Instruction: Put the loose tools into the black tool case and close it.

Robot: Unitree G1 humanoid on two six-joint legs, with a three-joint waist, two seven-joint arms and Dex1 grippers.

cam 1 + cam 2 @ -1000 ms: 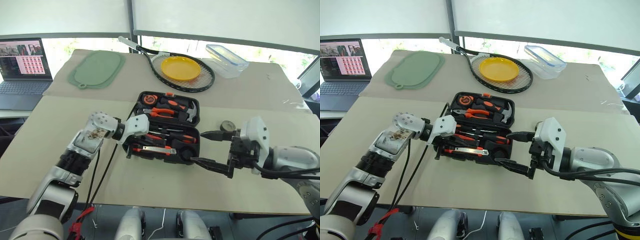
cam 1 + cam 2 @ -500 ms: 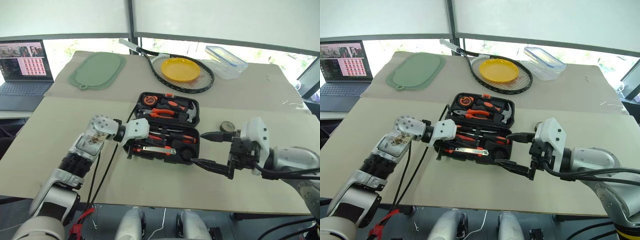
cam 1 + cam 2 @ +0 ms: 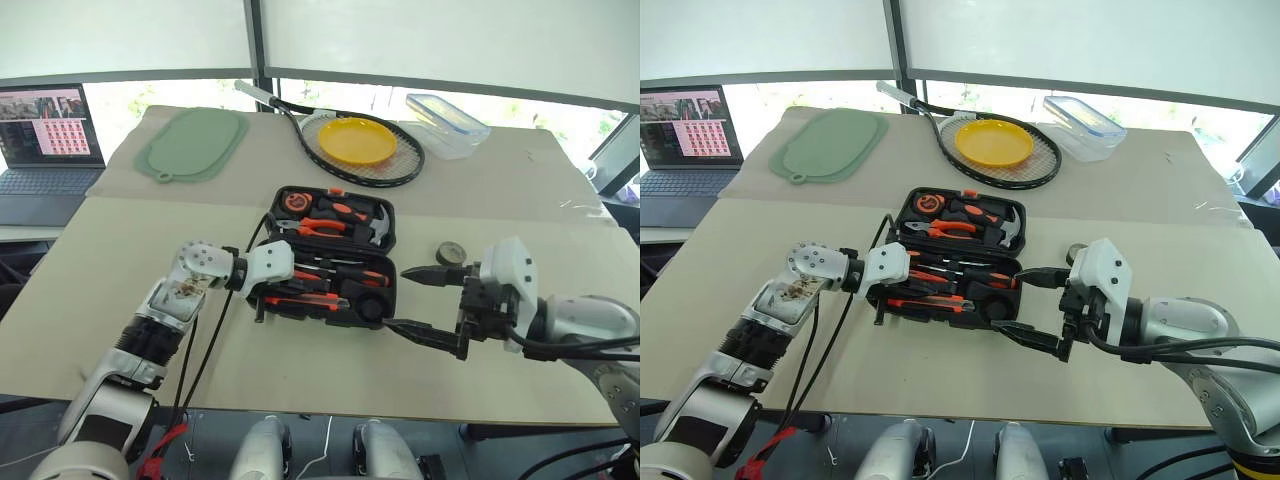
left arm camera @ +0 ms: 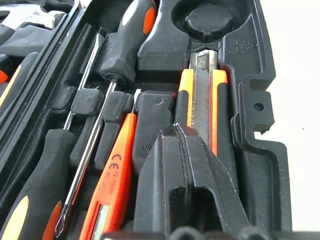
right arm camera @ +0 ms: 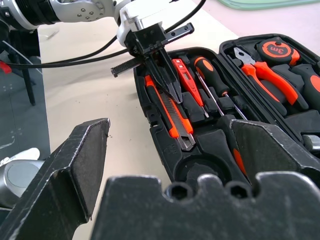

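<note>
The black tool case (image 3: 392, 292) lies open in the middle of the table. Its near half holds an orange-and-black utility knife (image 4: 202, 95), a slim orange tester screwdriver (image 4: 117, 170) and two screwdrivers (image 4: 115, 55) in their recesses. My left gripper (image 3: 298, 280) is shut and empty. It points down into that half, its tips (image 4: 181, 132) between the tester and the knife. My right gripper (image 3: 397, 297) hangs open just right of the case with nothing between its fingers (image 5: 75, 165).
The lid half holds orange-handled pliers (image 3: 320, 225), a hammer (image 3: 375, 228) and a tape measure (image 3: 298, 200). A small round grey object (image 3: 448, 252) lies right of the case. Further back are a racket (image 3: 400, 165), a yellow plate (image 3: 357, 140), a green mat (image 3: 193, 142), a clear box (image 3: 447, 110) and a laptop (image 3: 45, 135).
My left gripper has tipped slightly further down into the case's near half, still shut. The right gripper has held still and open. The camera view has shifted a little.
</note>
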